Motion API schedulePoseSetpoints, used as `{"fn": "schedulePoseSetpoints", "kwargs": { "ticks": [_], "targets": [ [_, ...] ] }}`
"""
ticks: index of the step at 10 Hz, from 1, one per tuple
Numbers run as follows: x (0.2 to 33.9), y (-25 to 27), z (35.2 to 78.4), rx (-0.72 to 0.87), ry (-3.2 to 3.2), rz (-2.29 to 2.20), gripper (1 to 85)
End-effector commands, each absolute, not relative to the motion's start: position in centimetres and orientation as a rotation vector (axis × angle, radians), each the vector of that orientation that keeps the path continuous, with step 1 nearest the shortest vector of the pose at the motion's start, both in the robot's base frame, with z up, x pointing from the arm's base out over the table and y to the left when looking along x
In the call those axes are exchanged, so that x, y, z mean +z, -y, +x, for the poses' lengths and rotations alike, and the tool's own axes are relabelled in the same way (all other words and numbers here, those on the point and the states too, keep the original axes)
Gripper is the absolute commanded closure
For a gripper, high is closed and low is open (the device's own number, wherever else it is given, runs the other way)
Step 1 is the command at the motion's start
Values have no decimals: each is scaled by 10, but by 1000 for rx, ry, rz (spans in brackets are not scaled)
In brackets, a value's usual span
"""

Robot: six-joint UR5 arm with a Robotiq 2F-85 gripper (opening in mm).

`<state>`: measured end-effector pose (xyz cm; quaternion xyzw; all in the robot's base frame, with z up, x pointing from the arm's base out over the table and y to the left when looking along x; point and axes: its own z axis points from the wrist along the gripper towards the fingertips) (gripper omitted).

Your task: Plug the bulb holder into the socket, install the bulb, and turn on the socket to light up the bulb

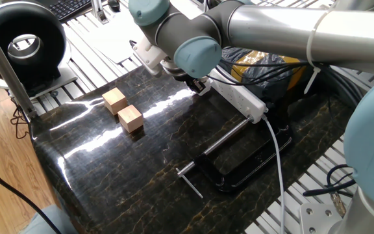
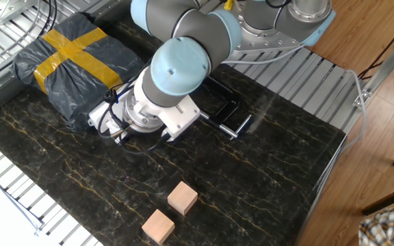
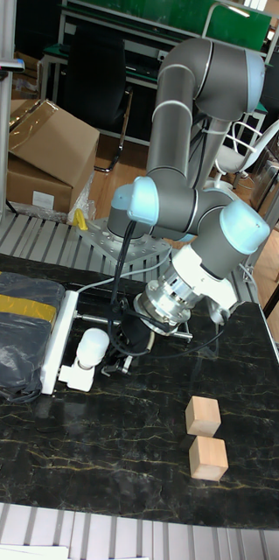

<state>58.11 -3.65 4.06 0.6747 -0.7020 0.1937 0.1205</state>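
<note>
White bulb [image 3: 92, 343] visible at socket [image 3: 57, 341] end; jaws [image 3: 122, 360] hidden behind wrist, state unclear.

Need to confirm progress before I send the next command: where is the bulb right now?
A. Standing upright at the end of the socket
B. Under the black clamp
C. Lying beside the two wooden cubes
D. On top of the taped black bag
A: in the tall fixed view the bulb stands upright at the end of the socket, next to the gripper and far from the wooden cubes.
</note>
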Motion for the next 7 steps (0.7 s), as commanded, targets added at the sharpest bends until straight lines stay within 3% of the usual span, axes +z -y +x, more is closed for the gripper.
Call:
{"fn": "schedulePoseSetpoints", "kwargs": {
  "ticks": [1, 7],
  "targets": [
    [38, 47, 581, 592, 2049, 1953, 843],
    [47, 60, 577, 644, 2000, 1908, 843]
  ]
}}
